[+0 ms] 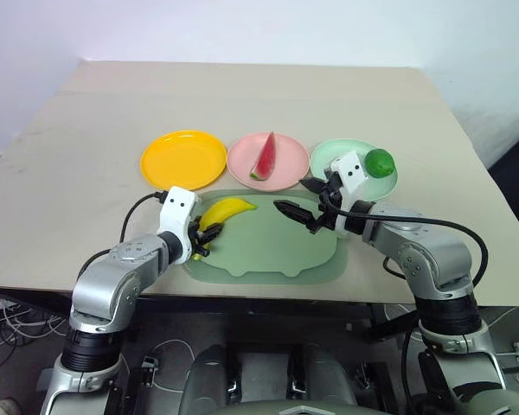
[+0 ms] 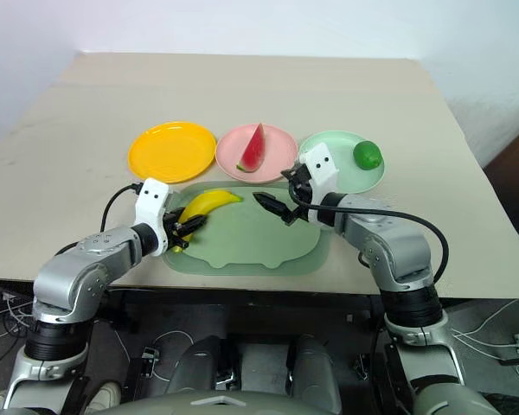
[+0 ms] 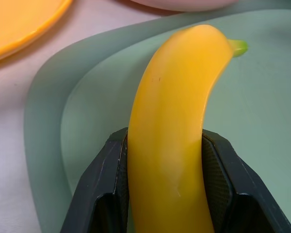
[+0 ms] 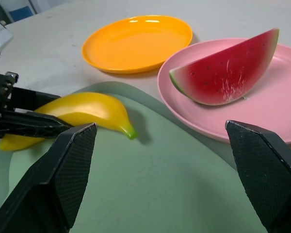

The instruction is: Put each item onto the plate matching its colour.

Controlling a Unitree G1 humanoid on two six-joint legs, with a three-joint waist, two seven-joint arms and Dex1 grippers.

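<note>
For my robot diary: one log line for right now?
left gripper: shut on banana | right gripper: open | watermelon, green fruit: on plates

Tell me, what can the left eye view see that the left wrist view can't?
Left eye view alone: the watermelon wedge, the green fruit on the mint plate, and the open right pincer. Left wrist view alone: a close look at black fingers pressing both sides of the banana. Both share the banana, the pig-shaped tray and the orange-yellow plate.
</note>
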